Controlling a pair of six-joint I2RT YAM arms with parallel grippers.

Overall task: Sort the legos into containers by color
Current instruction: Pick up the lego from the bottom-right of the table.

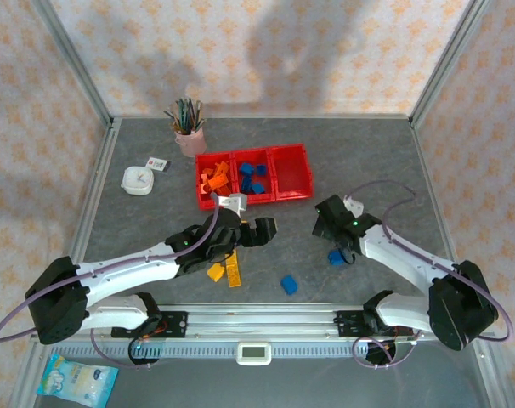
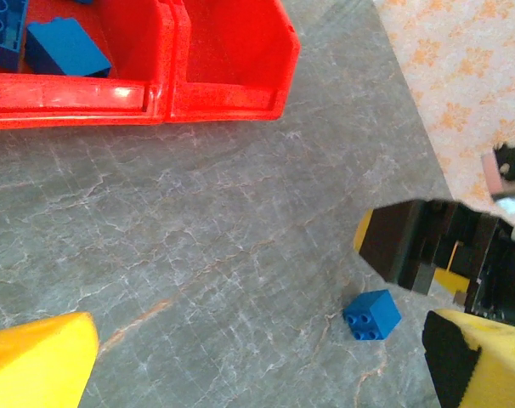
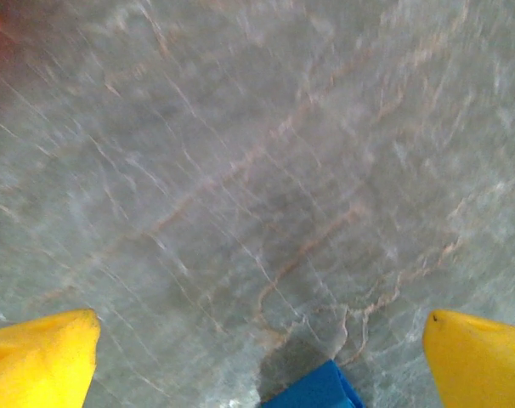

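Blue to deal with first: find one blue lego (image 3: 313,393) at the bottom edge of the right wrist view, lying on the grey table (image 3: 240,170) between the fingers of the right gripper (image 3: 259,319). Count those jaws as spread wide, pinching nothing, touching the brick on neither side. Count the left gripper (image 2: 259,323) likewise: fingers far apart, bare table between.

Expect trouble, probably, from a hasty close. With the brick barely inside the fingers' reach and the view blurred, could clip a corner and skid it away, or catch it skewed and shed it short of the containers (image 2: 155,106). Mind also both grippers hanging near the same patch; could knock together if sent for the same piece.

Turn to the left wrist view for what the right wrist cuts off: the whole brick, four studs showing, just beside the right gripper's black body, well apart from the containers. Turn to the top view for the sorting itself: orange in the left compartment, blue in the middle, plus a second blue lego (image 1: 289,284) near the front rail (image 1: 257,316), and two yellow legos (image 1: 234,274) under the left arm (image 1: 130,272).
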